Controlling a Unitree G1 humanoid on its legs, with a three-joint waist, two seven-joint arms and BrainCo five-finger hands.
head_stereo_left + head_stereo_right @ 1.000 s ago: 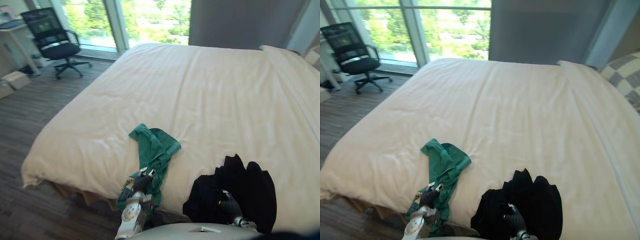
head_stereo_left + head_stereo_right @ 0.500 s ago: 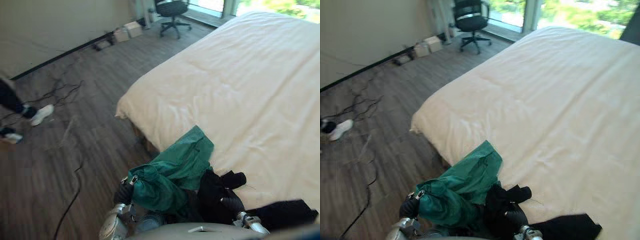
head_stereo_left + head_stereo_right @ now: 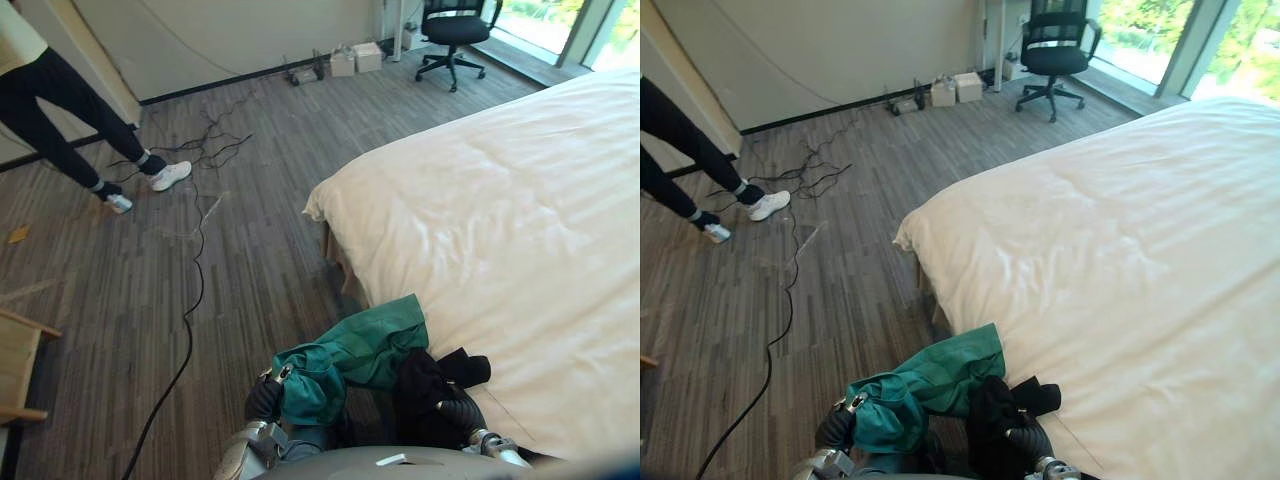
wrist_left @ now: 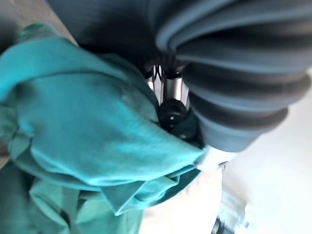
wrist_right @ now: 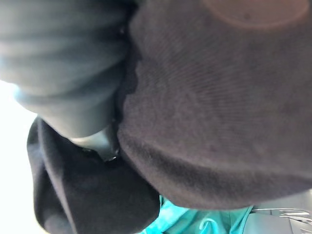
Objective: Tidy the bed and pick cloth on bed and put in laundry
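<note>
In the left eye view the green cloth (image 3: 350,352) hangs loose from the left hand (image 3: 264,398) beside the bed (image 3: 520,220) and could slip or snag, though the left wrist view shows fingers (image 4: 169,92) curled into it, while in the right wrist view the black cloth (image 5: 209,97) hides part of the right hand (image 5: 63,73), grip impossible to tell, so it may drop.

Bedroom: bed (image 3: 520,210), office chair (image 3: 455,25)
</note>
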